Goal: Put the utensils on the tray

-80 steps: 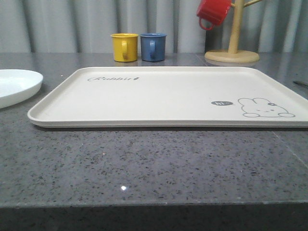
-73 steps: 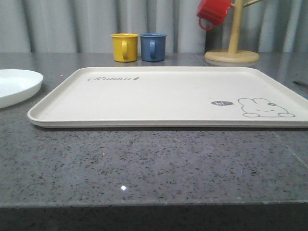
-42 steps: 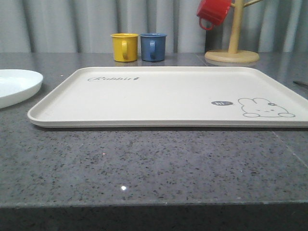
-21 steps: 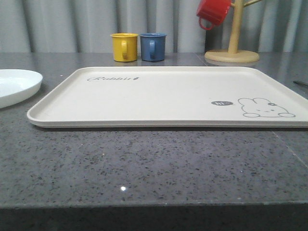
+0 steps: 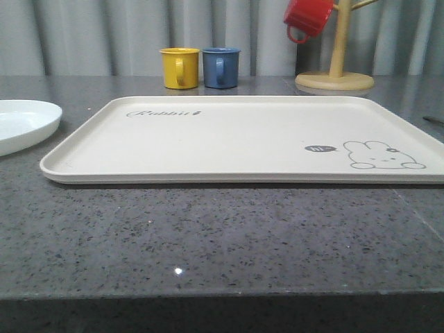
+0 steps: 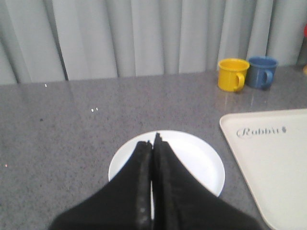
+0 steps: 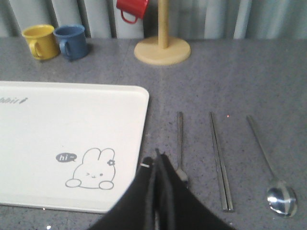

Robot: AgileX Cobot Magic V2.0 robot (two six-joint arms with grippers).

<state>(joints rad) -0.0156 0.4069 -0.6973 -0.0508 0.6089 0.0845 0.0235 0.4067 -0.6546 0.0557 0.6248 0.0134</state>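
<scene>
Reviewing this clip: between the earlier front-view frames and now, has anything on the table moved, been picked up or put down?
No visible change. In the front view the tray lies bare in the same place, the white plate sits off its left edge, and the yellow mug, blue mug and red mug on the wooden stand are where they were. Nothing was taken hold of or let go.

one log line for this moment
tray: bare | plate: on counter | fork, chopsticks, spoon: on counter | left end effector, right end effector: shut
</scene>
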